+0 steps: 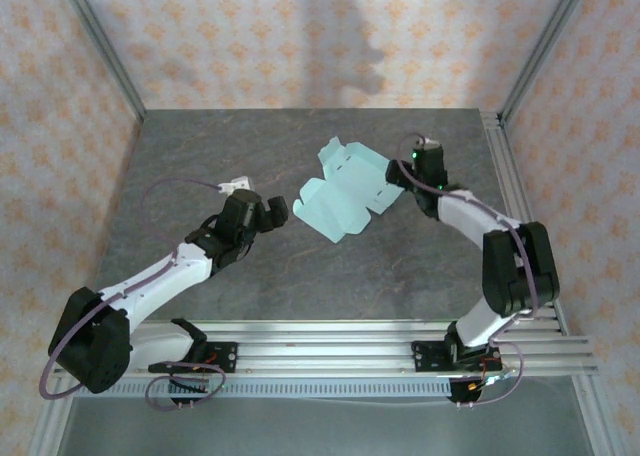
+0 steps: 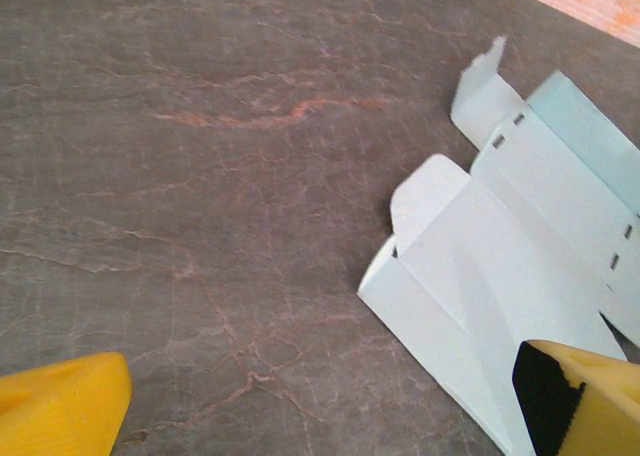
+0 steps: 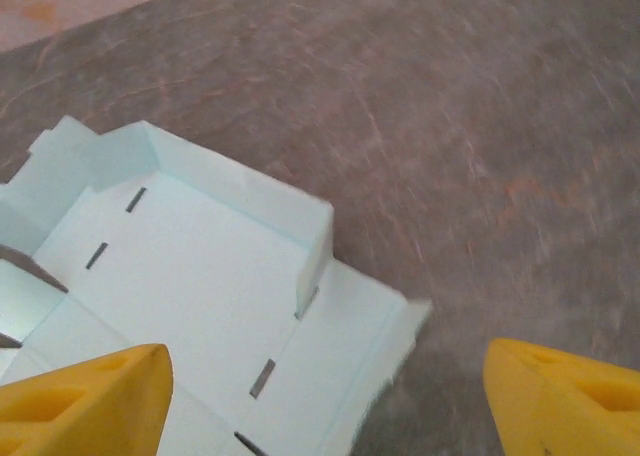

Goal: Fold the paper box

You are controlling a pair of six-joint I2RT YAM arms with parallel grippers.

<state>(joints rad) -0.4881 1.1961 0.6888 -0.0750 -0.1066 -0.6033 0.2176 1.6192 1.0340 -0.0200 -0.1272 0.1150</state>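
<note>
Fingers [image 2: 60, 406] of left gripper [image 1: 276, 213] and right gripper [image 1: 398, 179] stood wide apart, empty; the paper box [image 1: 350, 191] lay between them, near both.

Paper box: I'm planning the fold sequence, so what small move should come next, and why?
Probably lower the open right end effector onto the raised side wall and pinch it. The paper box lies mostly flat, unheld, and that wall stands just ahead of it.
</note>
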